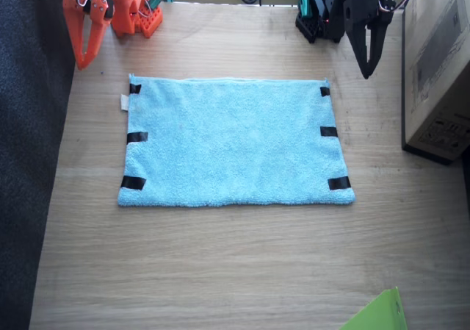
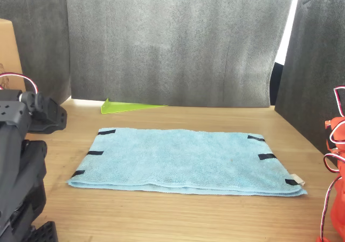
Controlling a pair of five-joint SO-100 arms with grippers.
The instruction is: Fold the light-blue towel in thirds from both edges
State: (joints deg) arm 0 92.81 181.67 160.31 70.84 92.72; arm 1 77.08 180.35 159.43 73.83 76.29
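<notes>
the rectangular fluffy light-blue terry towel (image 1: 233,142) lies flat, long axis spanning both claws. each taped short edge sits just below its claw: clenched black left gripper (image 1: 366,64), clenched orange right gripper (image 1: 86,53).

Fluffy terry-cloth light-blue towel (image 1: 235,142) on matt wood-grain table (image 1: 220,271).

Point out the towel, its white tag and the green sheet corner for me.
towel (image 1: 235,142): fixed view, middle of the flat cloth.
white tag (image 1: 124,102): fixed view, on the tag at the towel's short edge nearest the orange arm.
green sheet (image 1: 378,315): fixed view, on the corner showing at the picture's bottom edge.
</notes>
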